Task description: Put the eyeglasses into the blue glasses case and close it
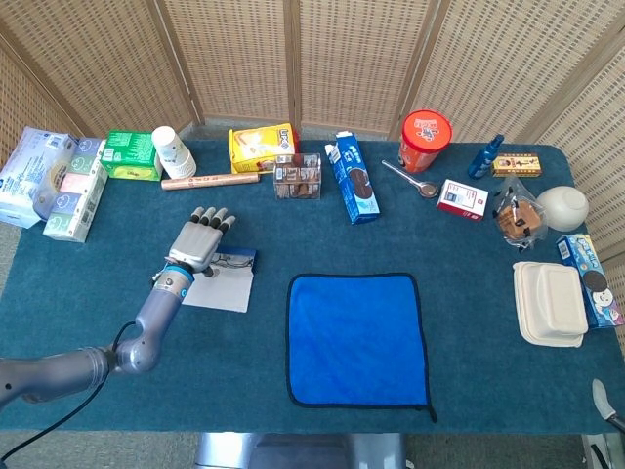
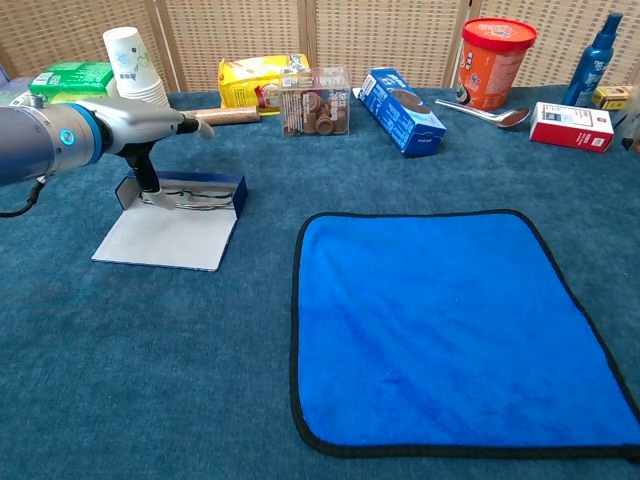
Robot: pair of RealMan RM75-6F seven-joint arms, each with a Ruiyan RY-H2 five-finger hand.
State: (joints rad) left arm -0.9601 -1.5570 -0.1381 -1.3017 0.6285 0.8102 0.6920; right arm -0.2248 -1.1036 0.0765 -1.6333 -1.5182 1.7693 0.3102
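Eyeglasses [image 2: 195, 199] lie inside the open blue glasses case [image 2: 180, 220], directly beneath the left hand [image 1: 198, 241], whose fingers [image 1: 211, 219] stretch flat and slightly apart while its thumb [image 2: 147, 175] reaches down into the case.

1. A blue cloth [image 1: 355, 338] lies flat on the desk [image 1: 469, 293].
2. Along the far edge: a green box [image 1: 131, 154], paper cups [image 1: 173, 150], a yellow bag [image 1: 262, 147], a blue carton [image 1: 352, 178] and a red tub [image 1: 425, 140].
3. At the right side sit a white bowl [image 1: 563, 207] and a white clamshell box [image 1: 550, 302].
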